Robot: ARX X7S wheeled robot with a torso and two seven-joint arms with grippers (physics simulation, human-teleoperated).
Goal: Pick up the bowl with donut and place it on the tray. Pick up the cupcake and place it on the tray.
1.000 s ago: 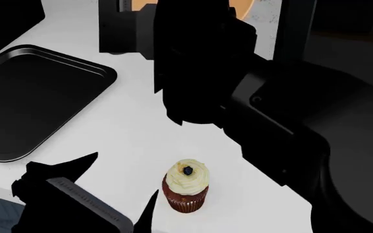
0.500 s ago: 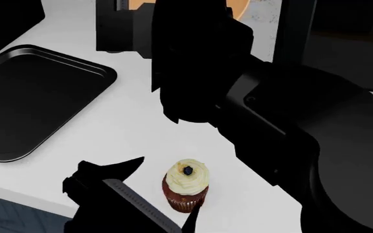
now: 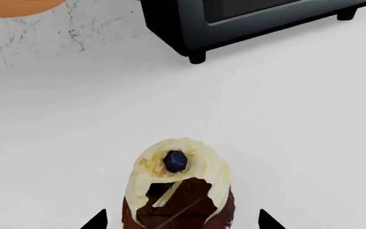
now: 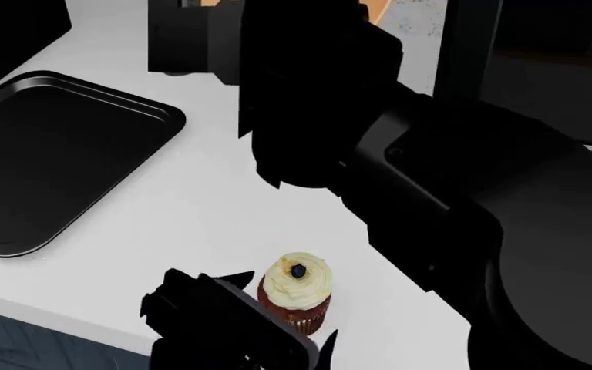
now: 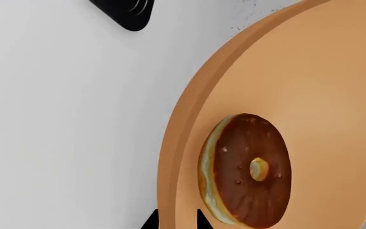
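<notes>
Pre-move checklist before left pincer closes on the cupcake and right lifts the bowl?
1. Cupcake upright on the counter: ok.
2. Left pincer fingertips on either side of the cupcake: ok, open, not yet closed.
3. Right pincer fingertips straddling the bowl rim: ok; whether clamped: cannot tell.
4. Donut inside the bowl: ok.
5. Tray bare, room for both: ok.
6. Path from cupcake to tray: ok, clear in the head view.

Flat, even, bright light is rendered throughout, without glare. The arms are shown as unlit black silhouettes. Everything is sharply focused.
</notes>
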